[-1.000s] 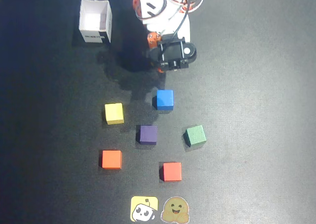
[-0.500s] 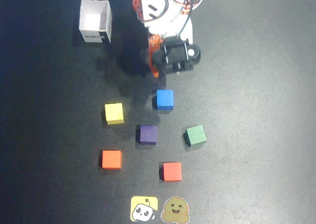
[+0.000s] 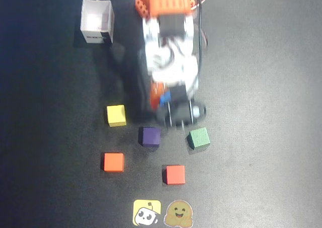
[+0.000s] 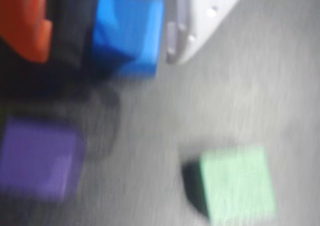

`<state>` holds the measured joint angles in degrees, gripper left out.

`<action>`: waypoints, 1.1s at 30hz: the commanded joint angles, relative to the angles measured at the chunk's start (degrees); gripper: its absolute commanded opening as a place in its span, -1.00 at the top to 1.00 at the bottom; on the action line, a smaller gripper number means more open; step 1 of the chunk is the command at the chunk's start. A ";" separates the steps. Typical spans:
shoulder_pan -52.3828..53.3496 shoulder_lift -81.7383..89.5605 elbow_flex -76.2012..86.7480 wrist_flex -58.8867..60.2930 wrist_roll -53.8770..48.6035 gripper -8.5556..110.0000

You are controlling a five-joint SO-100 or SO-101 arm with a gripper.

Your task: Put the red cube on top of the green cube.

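Gripper (image 4: 107, 24): jaws spread, straddling the blue cube (image 4: 129, 32), not visibly clamped. Red cube (image 3: 175, 174): on the black table (image 3: 261, 112), near front edge. Green cube (image 3: 199, 138): up-right of red cube, apart.

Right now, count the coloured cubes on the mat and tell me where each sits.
6. Overhead view: yellow cube at left, purple cube centre, green cube right, orange cube lower left, red cube bottom centre. The blue cube is mostly hidden under the arm.
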<state>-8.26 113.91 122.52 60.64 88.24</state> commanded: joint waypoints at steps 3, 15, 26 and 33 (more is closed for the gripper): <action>0.62 -10.02 -12.22 -0.88 1.85 0.55; -0.53 -23.73 -23.91 -4.22 4.39 0.54; -0.70 -32.52 -31.90 -5.01 5.45 0.53; -0.88 -36.74 -35.86 -6.77 6.15 0.41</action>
<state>-8.53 77.26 90.18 55.11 93.87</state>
